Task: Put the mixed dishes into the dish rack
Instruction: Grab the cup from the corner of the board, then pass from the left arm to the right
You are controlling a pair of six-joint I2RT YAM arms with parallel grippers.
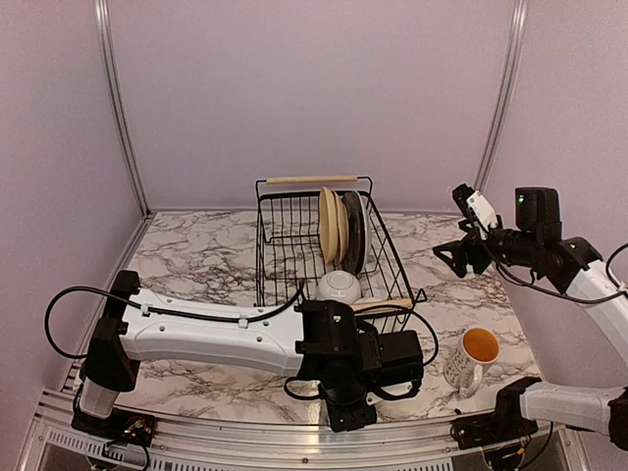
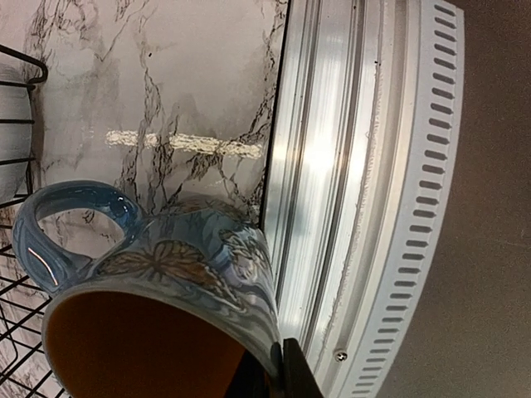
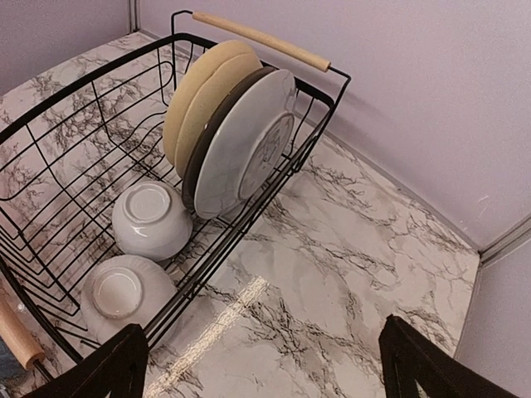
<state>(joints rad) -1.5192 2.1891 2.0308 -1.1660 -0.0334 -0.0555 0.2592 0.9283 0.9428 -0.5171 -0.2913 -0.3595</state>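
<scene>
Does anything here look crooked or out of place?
The blue butterfly-patterned mug is tilted by the metal rail at the marble table's near edge, its rim pinched in the left gripper. Otherwise tidy: cream and grey plates stand upright in the black wire dish rack, white bowls upside down.

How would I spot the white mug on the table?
Start at the black wire dish rack mid-table. Just right of its near corner stands an upright mug. Unlike the white bowls inside the rack, it has a handle and an orange-yellow inside.
</scene>
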